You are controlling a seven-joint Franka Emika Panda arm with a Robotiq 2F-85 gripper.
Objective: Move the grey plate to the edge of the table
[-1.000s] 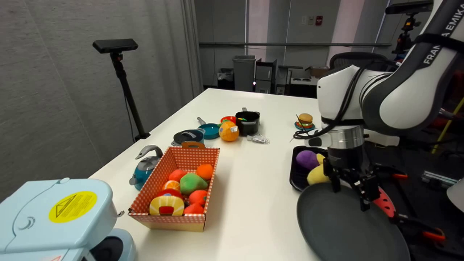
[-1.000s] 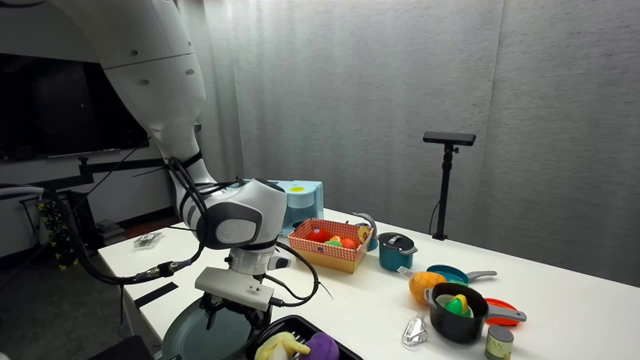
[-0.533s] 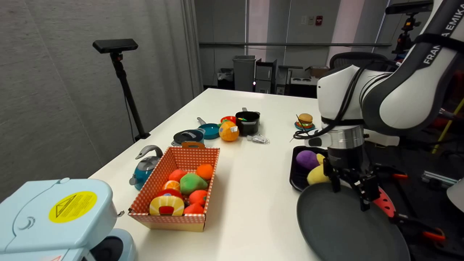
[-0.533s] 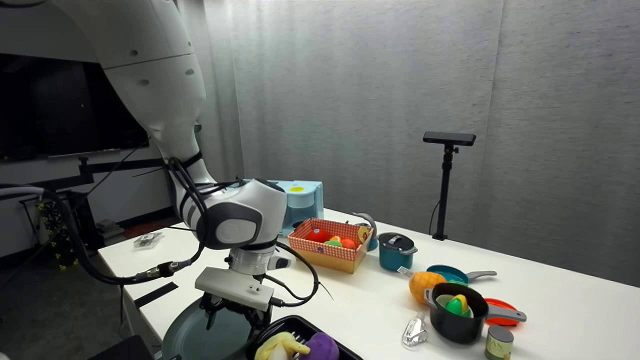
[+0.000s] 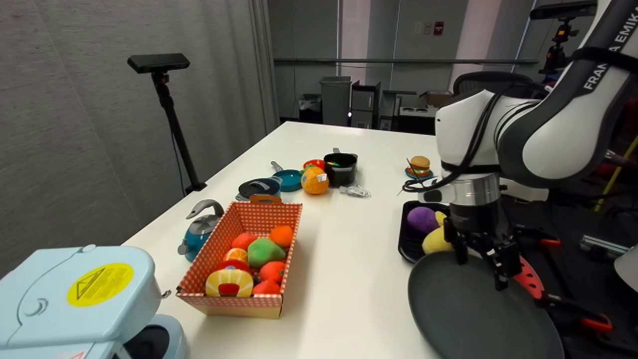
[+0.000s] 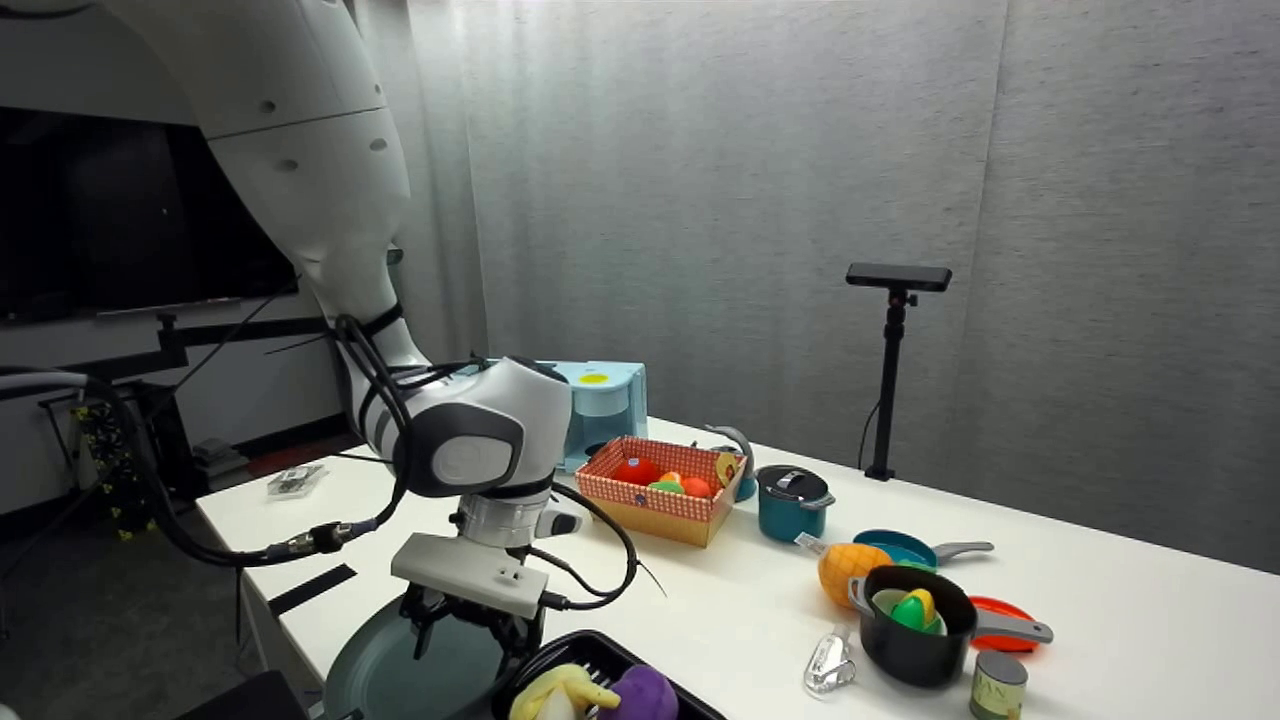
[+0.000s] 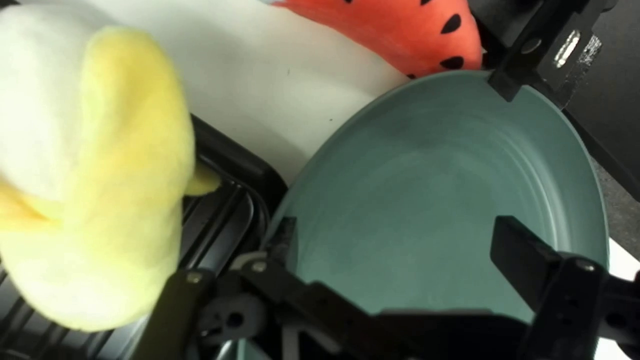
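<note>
The grey plate (image 5: pixel 481 319) lies by the edge of the white table (image 5: pixel 344 279). It also shows in an exterior view (image 6: pixel 385 665), cut off at the bottom, and in the wrist view (image 7: pixel 415 195), where it looks greenish. My gripper (image 5: pixel 481 271) points down over the plate's part beside the black tray. In the wrist view the gripper (image 7: pixel 395 232) is open, with wide-apart fingertips and only plate between them. One fingertip is at the rim beside the tray, the other over the plate's inner face. I cannot tell whether they touch it. The gripper's body hides the plate's near part.
A black tray (image 5: pixel 411 244) with purple and yellow plush toys stands against the plate. A red watermelon plush (image 7: pixel 415 30) and a black clamp (image 7: pixel 545 55) are at its far rim. A checkered fruit basket (image 5: pixel 239 304), a light blue appliance (image 5: pixel 75 299) and a black pot (image 6: pixel 915 640) stand farther off.
</note>
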